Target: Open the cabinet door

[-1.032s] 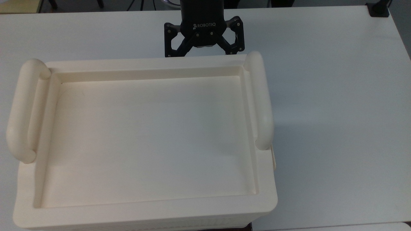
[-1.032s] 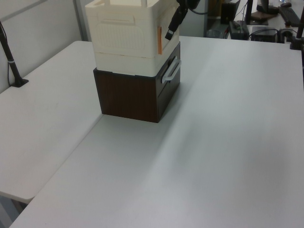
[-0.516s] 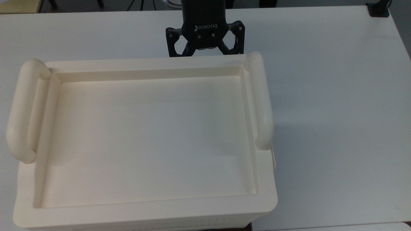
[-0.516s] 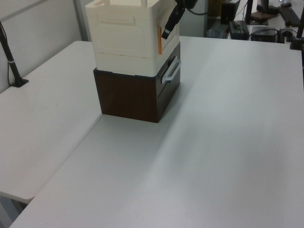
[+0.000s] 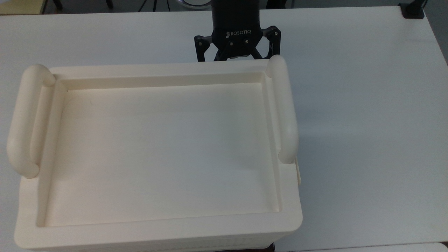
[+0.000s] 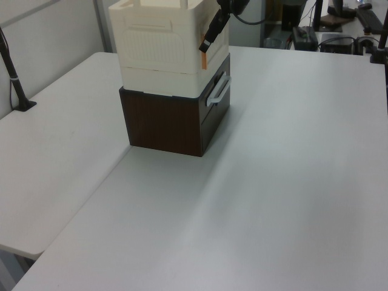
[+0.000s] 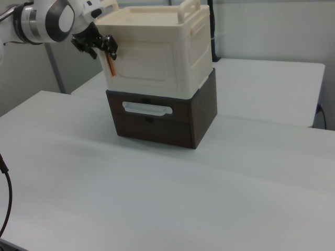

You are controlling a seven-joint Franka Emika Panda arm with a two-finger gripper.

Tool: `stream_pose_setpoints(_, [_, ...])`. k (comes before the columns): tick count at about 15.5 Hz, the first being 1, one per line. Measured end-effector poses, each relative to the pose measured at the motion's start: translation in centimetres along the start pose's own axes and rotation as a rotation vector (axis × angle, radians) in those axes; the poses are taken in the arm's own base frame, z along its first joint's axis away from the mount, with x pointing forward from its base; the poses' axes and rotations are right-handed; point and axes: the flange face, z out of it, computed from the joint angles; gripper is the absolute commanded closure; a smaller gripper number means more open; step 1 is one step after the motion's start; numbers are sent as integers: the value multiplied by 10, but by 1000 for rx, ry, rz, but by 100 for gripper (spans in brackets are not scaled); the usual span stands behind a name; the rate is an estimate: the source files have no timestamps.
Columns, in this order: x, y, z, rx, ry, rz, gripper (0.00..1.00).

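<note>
- Top view: the cabinet (image 5: 157,154) shows its recessed tray-like top, with a thick bar handle (image 5: 284,112) on the side toward the top view's right. The gripper (image 5: 235,58) hangs just beyond the cabinet's far long edge, near the corner by that handle. Its black linkages are splayed wide, so the jaws read as released, with nothing between them. The fingertips drop out of sight below the cabinet's rim.
- Left view: the cabinet sits stacked on a dark brown drawer unit (image 6: 176,121), which stands on the white table (image 6: 291,182). The gripper (image 6: 209,41) slants down against the cabinet's face on the left view's right. An orange strip (image 6: 204,58) runs vertically on that face just under the fingertips.
- Right view: the cabinet door (image 7: 144,61) is the flat framed panel on the cabinet's front face, closed flush. The gripper (image 7: 102,46) is at the door's edge on the right view's left, beside the orange strip (image 7: 110,65). Whether a finger touches the door, I cannot tell.
- Handling judgement: the door looks thin, stiff, light plastic with a smooth, likely slippery face. The best hold is probably the free edge by the orange strip, hooked or pinched. Pull gently; the cabinet only rests on the drawer unit and could slide.
</note>
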Motion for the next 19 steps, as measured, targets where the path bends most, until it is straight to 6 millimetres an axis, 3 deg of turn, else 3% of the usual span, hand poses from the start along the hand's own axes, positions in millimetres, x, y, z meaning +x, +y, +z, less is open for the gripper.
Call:
stream_pose_setpoints(6, [2,0,0,-10,20,3,35])
stream_pose_setpoints(13, [2,0,1,-37,22,-2,75])
stream_pose_setpoints(16, [2,3,-2,-44,21,1,84])
stream_pose_setpoints(19, [0,0,1,-41,2,-2,85])
